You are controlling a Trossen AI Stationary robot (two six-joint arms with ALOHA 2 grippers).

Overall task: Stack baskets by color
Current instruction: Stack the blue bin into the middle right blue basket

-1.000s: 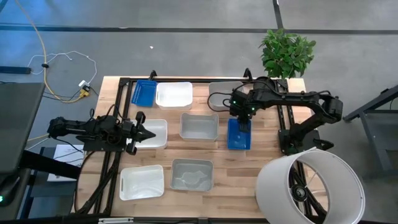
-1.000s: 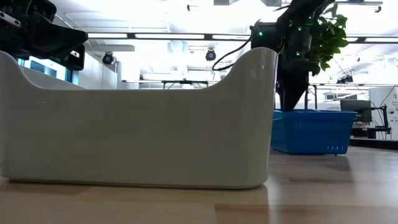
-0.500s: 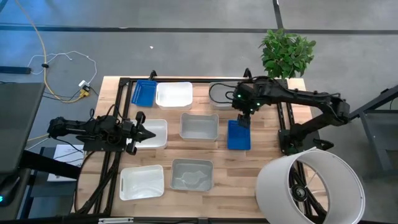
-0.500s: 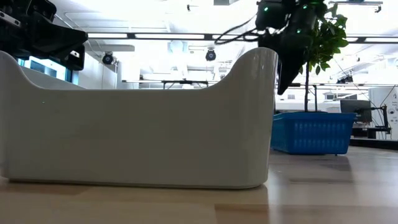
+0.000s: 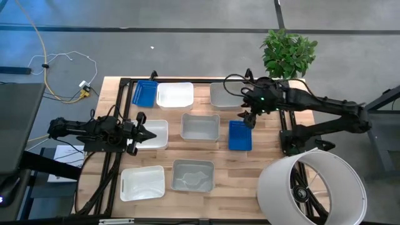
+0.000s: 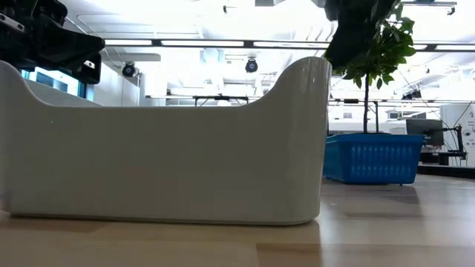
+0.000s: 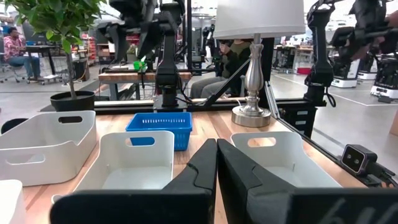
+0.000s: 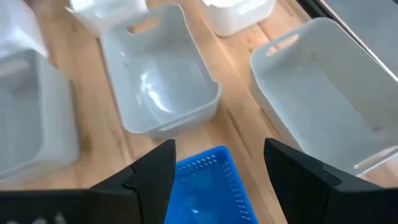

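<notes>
Wooden table [image 5: 262,169] with baskets [image 5: 200,127], grey floor, right gripper [image 5: 248,117] wide, left gripper [image 5: 150,135] closed empty.

No readable text, label, brand, number or sign is showing anywhere: nothing legible is appearing on the baskets, the table, or the room behind.

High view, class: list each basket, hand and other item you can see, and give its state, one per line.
Blue basket: resting on the table, released.
Second blue basket: at the far edge, unstacked.
White baskets: lying apart, upright.
Grey baskets: lying apart, empty.
Right hand: open, above the blue basket.
Left hand: shut, holding nothing.
Lampshade: upright on its lamp.
</notes>
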